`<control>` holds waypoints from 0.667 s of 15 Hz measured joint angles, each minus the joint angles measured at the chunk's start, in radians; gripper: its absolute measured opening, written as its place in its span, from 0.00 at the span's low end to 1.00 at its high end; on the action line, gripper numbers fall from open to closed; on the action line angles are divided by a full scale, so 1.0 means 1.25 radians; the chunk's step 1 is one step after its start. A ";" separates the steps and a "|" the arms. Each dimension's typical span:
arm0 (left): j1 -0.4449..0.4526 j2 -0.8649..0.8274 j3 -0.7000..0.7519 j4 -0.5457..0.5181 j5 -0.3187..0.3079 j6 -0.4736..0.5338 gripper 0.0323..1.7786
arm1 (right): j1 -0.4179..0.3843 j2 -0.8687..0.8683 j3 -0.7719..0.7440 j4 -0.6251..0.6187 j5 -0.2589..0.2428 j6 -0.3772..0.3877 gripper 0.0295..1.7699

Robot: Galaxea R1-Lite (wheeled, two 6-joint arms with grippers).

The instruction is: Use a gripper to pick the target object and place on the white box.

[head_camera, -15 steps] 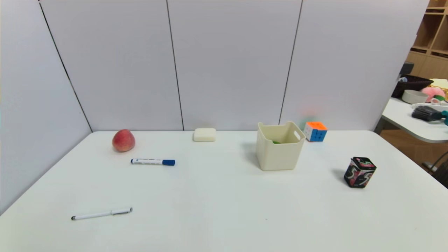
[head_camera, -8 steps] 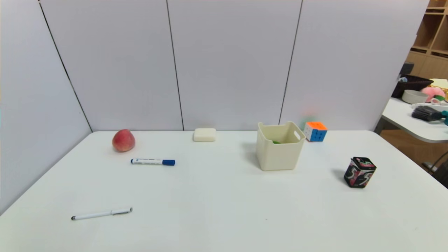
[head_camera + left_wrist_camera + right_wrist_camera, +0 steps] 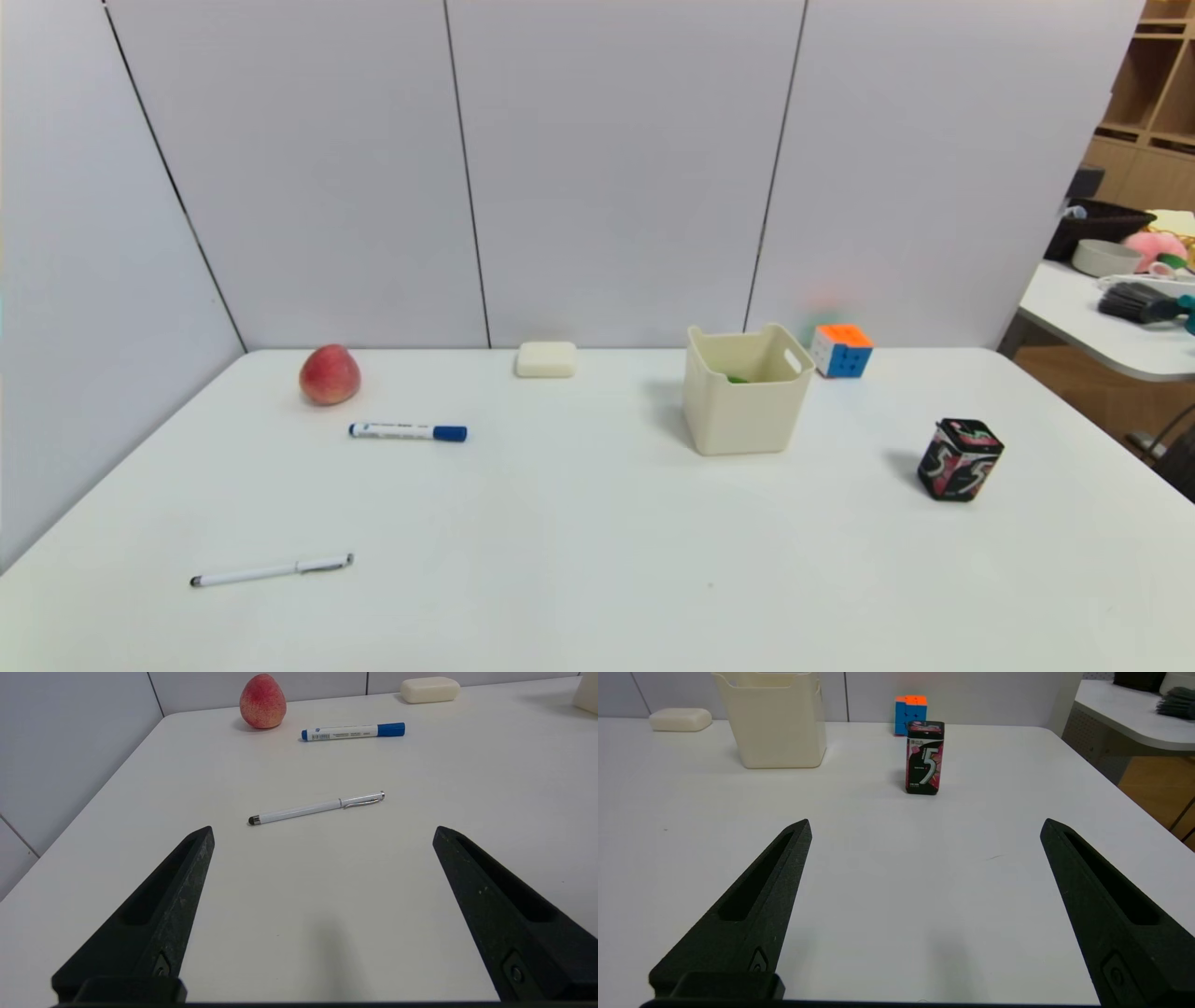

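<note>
"where is the green fruit?" "a bit of green (image 3: 738, 380) shows inside the white box (image 3: 747, 411), mostly hidden by the front wall; the box stands upright on the white table (image 3: 579, 523)."

"and the jaws?" "the right gripper (image 3: 927, 828) hangs over the near side of the table, its jaws spread wide with nothing between them. the left gripper (image 3: 323, 833) is over the table's near left part, also wide apart and holding nothing."

"what lies around the box?" "the colourful cube (image 3: 842, 352) sits just behind it to the right, and the black gum pack (image 3: 960, 460) stands farther right. to the left are the soap-like block (image 3: 546, 359), the blue-capped marker (image 3: 408, 432), the peach (image 3: 330, 375) and the white pen (image 3: 272, 570)."
</note>
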 joint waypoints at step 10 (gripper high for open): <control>0.000 0.000 0.000 0.000 0.000 -0.001 0.95 | 0.000 0.000 0.000 0.000 0.000 0.000 0.96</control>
